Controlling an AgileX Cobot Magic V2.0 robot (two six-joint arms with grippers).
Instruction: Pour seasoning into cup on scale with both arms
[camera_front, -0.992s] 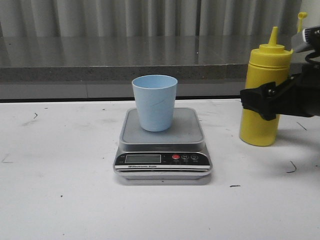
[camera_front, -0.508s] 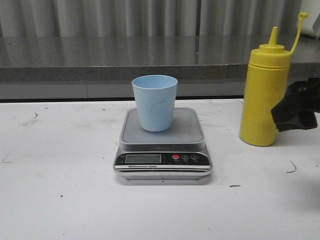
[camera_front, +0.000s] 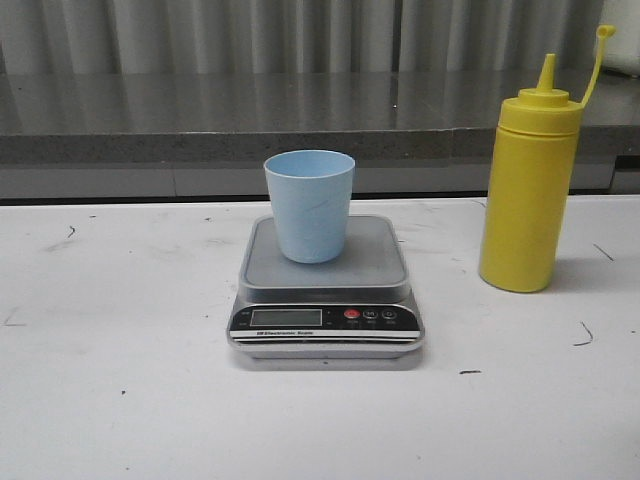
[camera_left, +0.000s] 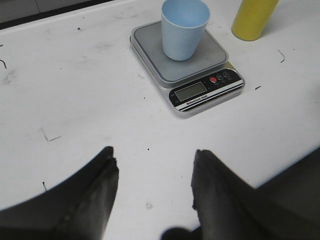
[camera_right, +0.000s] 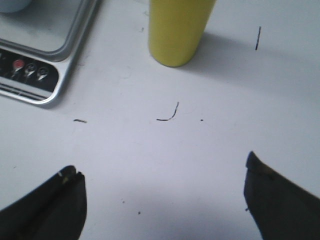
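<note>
The light blue cup (camera_front: 309, 205) stands upright on the grey platform of the silver scale (camera_front: 327, 270) at the table's middle. The yellow seasoning bottle (camera_front: 528, 180) stands upright on the table to the right of the scale, its cap hanging open on its tether. Neither arm shows in the front view. In the left wrist view my left gripper (camera_left: 155, 167) is open and empty over bare table, well short of the scale (camera_left: 192, 75) and cup (camera_left: 183, 29). In the right wrist view my right gripper (camera_right: 162, 180) is wide open and empty, apart from the bottle (camera_right: 179, 30).
A grey stone ledge (camera_front: 250, 120) and a curtain run along the back of the white table (camera_front: 120, 400). Small dark marks dot the tabletop. The scale's corner with its red button shows in the right wrist view (camera_right: 18, 65).
My right gripper, which was at the bottle's side one second ago, has drawn back to the right and left the front view. The bottle, cup and scale have not moved.
</note>
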